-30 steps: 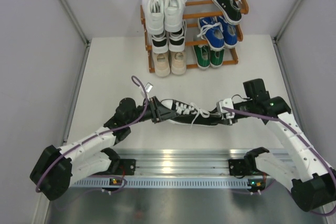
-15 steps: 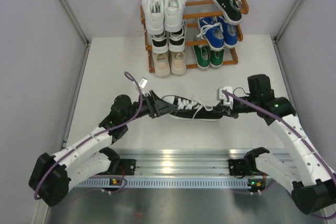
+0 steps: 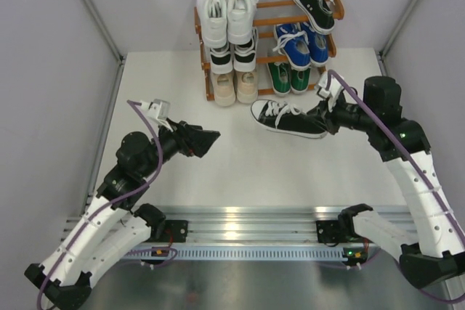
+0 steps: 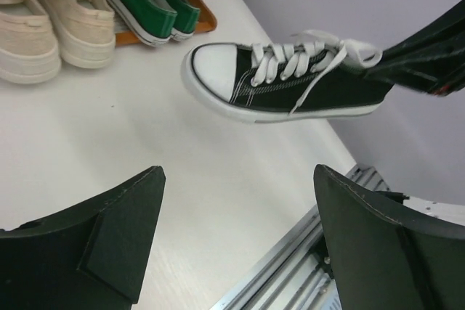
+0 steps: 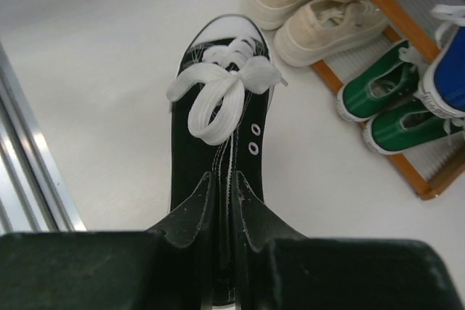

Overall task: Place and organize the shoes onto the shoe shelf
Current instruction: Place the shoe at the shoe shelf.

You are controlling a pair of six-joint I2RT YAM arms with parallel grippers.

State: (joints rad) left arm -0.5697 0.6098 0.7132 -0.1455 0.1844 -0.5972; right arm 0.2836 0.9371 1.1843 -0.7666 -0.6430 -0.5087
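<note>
A black sneaker (image 3: 287,119) with white laces and toe cap hangs high above the table in front of the shoe shelf (image 3: 270,21). My right gripper (image 3: 323,116) is shut on its heel; in the right wrist view the fingers (image 5: 202,201) pinch the heel collar of the black sneaker (image 5: 218,107). My left gripper (image 3: 208,141) stands open and holds nothing, left of the sneaker and apart from it. From the left wrist, the sneaker (image 4: 290,81) floats beyond the spread left gripper (image 4: 238,172). The shelf holds white (image 3: 227,9), blue (image 3: 301,43), green (image 3: 289,78) and beige (image 3: 235,86) pairs and one black sneaker (image 3: 314,3).
A black-and-white pair (image 3: 232,56) sits under the white pair on the middle tier. Grey walls close in the table on both sides and behind the shelf. A metal rail (image 3: 247,234) with both arm bases runs along the near edge.
My left gripper let go of the sneaker's toe, opened wide and drew back to the left. My right gripper closed on the heel and carried the sneaker up toward the shelf.
</note>
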